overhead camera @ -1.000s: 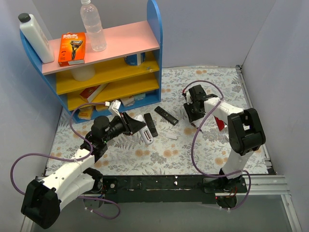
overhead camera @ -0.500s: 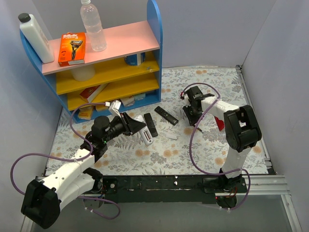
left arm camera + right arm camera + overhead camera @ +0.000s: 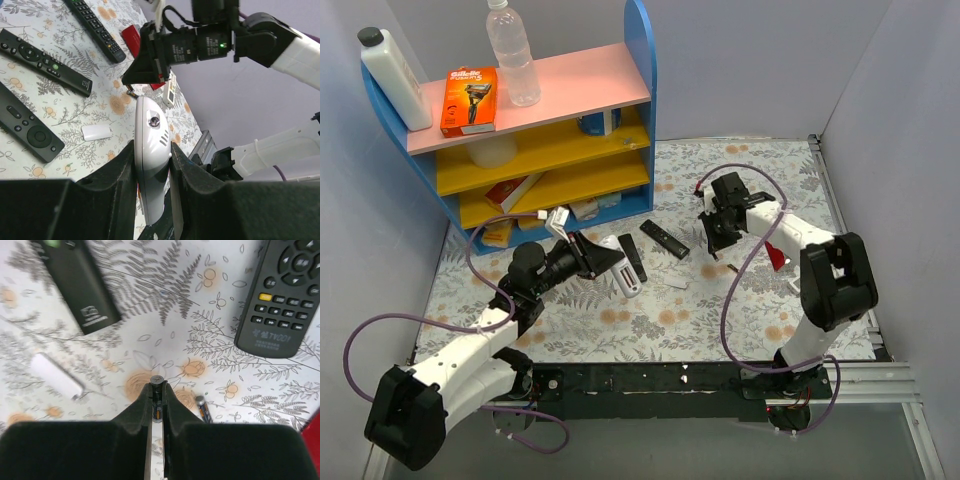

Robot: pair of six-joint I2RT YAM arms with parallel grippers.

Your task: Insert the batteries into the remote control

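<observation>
My left gripper [image 3: 152, 150] is shut on a white remote [image 3: 150, 125] and holds it on edge above the mat; both also show in the top view, the gripper [image 3: 603, 262] and the remote [image 3: 626, 279]. My right gripper [image 3: 157, 388] is shut on a thin dark battery [image 3: 157, 382] with an orange band, held just over the flowered mat; in the top view this gripper [image 3: 720, 240] is right of centre. A second dark battery [image 3: 203, 408] lies on the mat just right of it. A small white cover [image 3: 56, 375] lies to its left and shows in the top view [image 3: 676, 284].
Two black remotes [image 3: 664, 238] [image 3: 632, 255] lie mid-mat. A grey TV remote [image 3: 285, 300] lies near my right gripper. A red object [image 3: 777, 255] sits under the right arm. A blue shelf unit [image 3: 520, 130] stands at the back left.
My right gripper has shifted slightly over the mat, still low. My left gripper has lifted the white remote a little. Nothing was let go.
</observation>
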